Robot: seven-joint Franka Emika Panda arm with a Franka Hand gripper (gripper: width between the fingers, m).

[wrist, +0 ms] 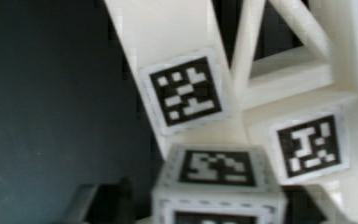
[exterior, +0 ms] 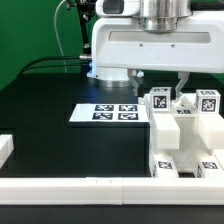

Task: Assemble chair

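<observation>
The chair (exterior: pixel 186 135) is a blocky white structure with black-and-white tags, standing at the exterior view's right by the front rail. My gripper (exterior: pixel 161 95) hangs straight over it. Its fingers flank a tagged white upright piece (exterior: pixel 159 100) at the top of the structure. In the wrist view the dark fingers (wrist: pixel 115 205) are beside a white tagged block (wrist: pixel 215 170), and the gripper (wrist: pixel 215 208) is still closing on it. Slanted white bars and a tagged panel (wrist: pixel 188 92) of the chair lie beyond it.
The marker board (exterior: pixel 108 113) lies flat on the black table just left of the chair. A white rail (exterior: pixel 80 187) runs along the front edge. A short white block (exterior: pixel 5 148) sits at the left edge. The robot's base (exterior: pixel 110 70) stands behind.
</observation>
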